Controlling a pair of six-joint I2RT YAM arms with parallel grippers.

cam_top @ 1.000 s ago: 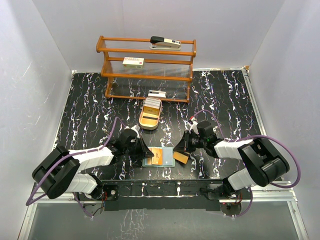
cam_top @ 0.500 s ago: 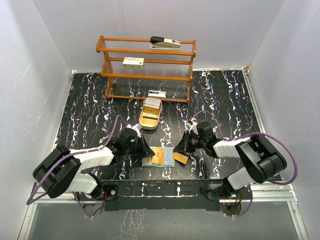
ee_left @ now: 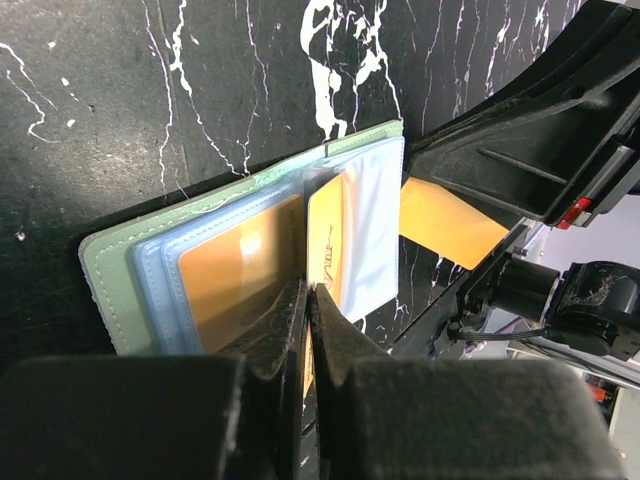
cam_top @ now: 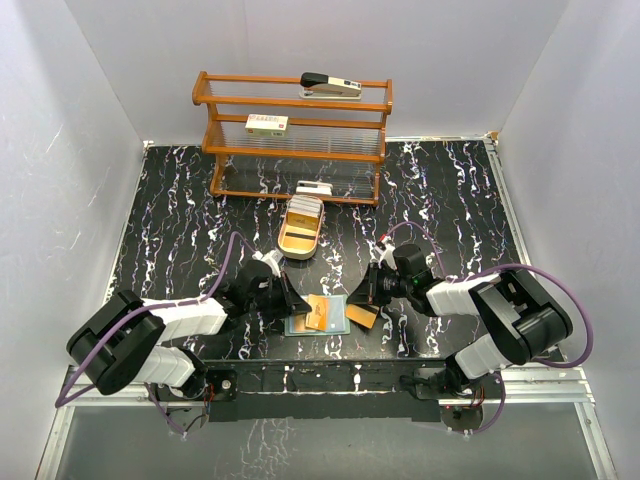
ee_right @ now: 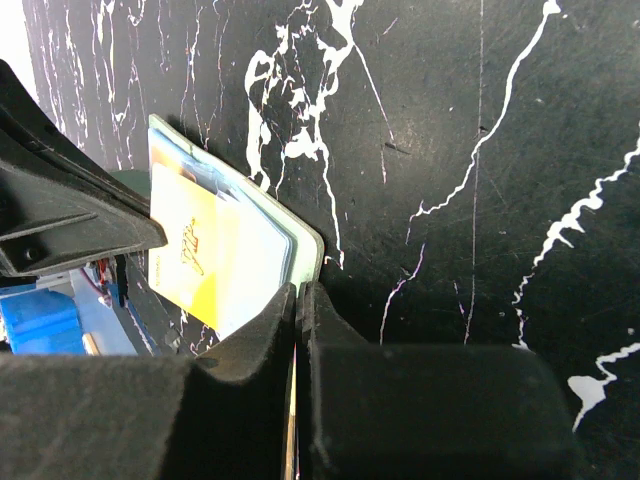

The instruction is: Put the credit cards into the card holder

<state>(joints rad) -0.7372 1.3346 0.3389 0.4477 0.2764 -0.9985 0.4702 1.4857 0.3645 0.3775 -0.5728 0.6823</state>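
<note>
Left wrist: left hand [ee_left: 308, 300] clamped on a card [ee_left: 325, 235], edge-down over the open holder [ee_left: 105, 275] mid near edge of worktop [cam_top: 450, 200], probably lining up for insertion. Right hand [ee_right: 298, 300] pinches a second card [cam_top: 362, 316] just beside.

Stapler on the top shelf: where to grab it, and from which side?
Probably mid-body, jaws across its narrow width, coming straight down. The stapler lies flat, lengthwise along the top shelf of the rack, with nothing above it. Its long sides look like the only parallel faces on offer.
</note>
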